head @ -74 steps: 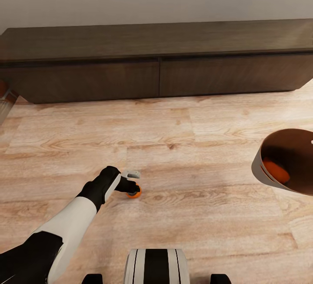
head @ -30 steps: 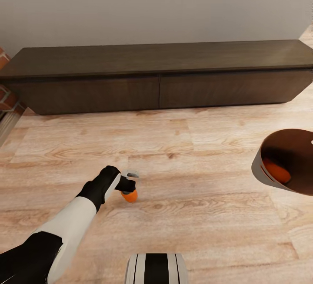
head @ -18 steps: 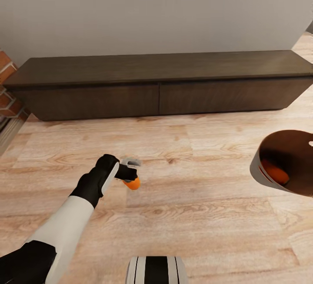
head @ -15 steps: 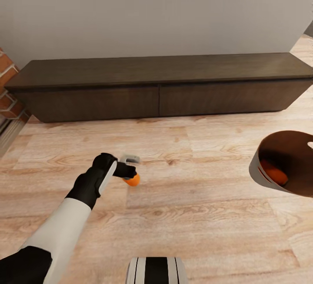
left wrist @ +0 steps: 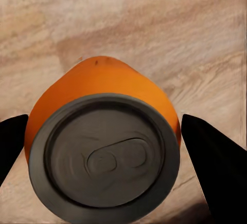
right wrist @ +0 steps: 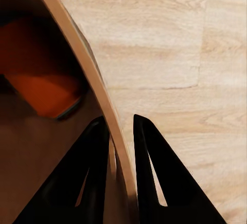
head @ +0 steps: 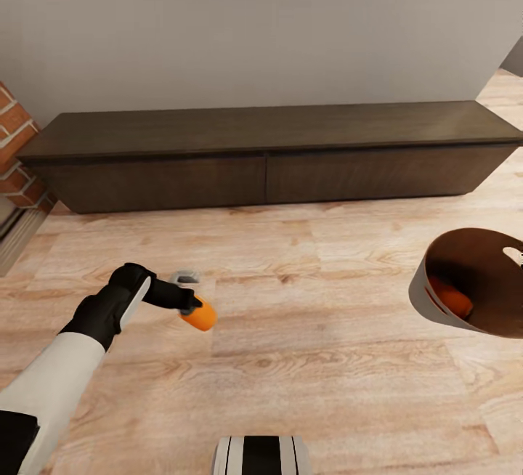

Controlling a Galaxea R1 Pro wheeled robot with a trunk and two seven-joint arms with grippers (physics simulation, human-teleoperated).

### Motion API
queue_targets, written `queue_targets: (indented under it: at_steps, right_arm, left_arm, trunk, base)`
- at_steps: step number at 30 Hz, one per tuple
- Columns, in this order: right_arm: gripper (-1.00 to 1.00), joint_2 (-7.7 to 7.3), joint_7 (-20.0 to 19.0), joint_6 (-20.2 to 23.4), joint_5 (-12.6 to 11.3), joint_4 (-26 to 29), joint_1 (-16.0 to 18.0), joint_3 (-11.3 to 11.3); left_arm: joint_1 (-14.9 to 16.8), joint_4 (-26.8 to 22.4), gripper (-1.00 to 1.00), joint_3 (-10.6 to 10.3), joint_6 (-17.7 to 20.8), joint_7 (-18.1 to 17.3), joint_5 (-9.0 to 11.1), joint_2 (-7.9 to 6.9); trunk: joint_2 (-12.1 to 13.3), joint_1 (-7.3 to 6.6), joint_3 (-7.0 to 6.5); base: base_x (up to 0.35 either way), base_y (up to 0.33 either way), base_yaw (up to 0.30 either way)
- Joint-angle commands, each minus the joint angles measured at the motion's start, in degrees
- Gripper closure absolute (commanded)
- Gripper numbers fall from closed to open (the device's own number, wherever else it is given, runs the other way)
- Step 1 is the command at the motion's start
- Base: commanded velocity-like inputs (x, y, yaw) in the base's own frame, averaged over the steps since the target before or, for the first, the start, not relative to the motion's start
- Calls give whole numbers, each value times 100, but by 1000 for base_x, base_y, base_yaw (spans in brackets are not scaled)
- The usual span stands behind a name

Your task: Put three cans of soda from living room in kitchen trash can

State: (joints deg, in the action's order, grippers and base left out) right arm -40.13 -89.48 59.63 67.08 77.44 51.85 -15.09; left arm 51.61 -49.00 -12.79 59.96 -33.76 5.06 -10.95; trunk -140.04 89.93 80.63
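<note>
An orange soda can (head: 200, 314) sat clamped in the left gripper (head: 190, 304), lifted clear of the light wood floor (head: 312, 359) and tilted, its far end sticking out past the black fingers (left wrist: 216, 162). In the left wrist view its grey top (left wrist: 105, 157) faced the camera between them. The trash can (head: 436, 301) hung tipped at the head view's right edge — partly cut off by the frame — with a second orange can (head: 452, 298) lying inside, half hidden by the rim. The right gripper (right wrist: 121, 131) pinched the bin's wall, one finger inside, one outside. The long dark cabinet (head: 269, 163) stood against the wall — brick (head: 18, 163) beside it, cropped.
</note>
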Motion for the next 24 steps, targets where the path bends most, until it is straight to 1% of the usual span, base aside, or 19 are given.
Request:
queue_targets:
  at_steps: [1,4,8,10,12,13,14,16,17,22,23,24]
  right_arm:
    - [100,6,-52,37,-13,-1,-56,-3]
    - [100,15,-52,37,-35,-1,-146,-6]
    - [100,14,-52,37,-43,-1,-201,-14]
    - [100,14,-52,37,-43,-1,-315,-14]
    - [100,24,-52,37,-43,5,-458,-4]
    - [100,58,-52,37,-44,12,-524,-4]
    - [100,91,-52,37,-45,20,-547,-5]
    - [100,274,-52,37,-41,58,-606,-18]
    - [100,356,-52,33,-40,72,-622,-17]
    - [100,609,-52,-20,-38,96,-644,-7]
    - [100,783,-52,-25,-36,100,-647,-20]
    - [100,849,-52,-26,-34,101,-647,-25]
  left_arm:
    - [2,38,100,-5,4,-132,7,-71]
    - [10,86,100,-10,4,-344,-1,-165]
    - [16,100,100,-12,4,-457,-4,-244]
    - [20,103,100,-13,4,-576,-2,-306]
    - [22,102,100,-13,4,-787,1,-403]
    - [23,102,100,-13,4,-974,2,-472]
    - [23,102,100,-13,4,-1074,2,-503]
    - [24,101,100,-12,4,-1445,7,-587]
    - [21,101,100,-13,4,-1566,9,-608]
    - [17,101,100,15,4,-1748,44,-637]
    - [16,93,100,23,4,-1824,57,-641]
    - [16,89,100,24,4,-1863,59,-642]
  trunk:
    - [41,-23,-19]
    - [162,-89,-73]
    - [322,-177,-145]
    - [402,-221,-181]
    - [483,-265,-217]
    - [523,-287,-235]
    - [563,-308,-253]
    - [643,-352,-289]
    - [683,-374,-307]
    - [884,-484,-396]
    - [924,-506,-414]
    - [964,-528,-432]
  base:
    - [0,0,0]
    - [0,0,0]
    - [0,0,0]
    - [0,0,0]
    - [0,0,0]
    - [0,0,0]
    - [0,0,0]
    - [0,0,0]
    - [0,0,0]
    - [0,0,0]
    - [0,0,0]
    - [0,0,0]
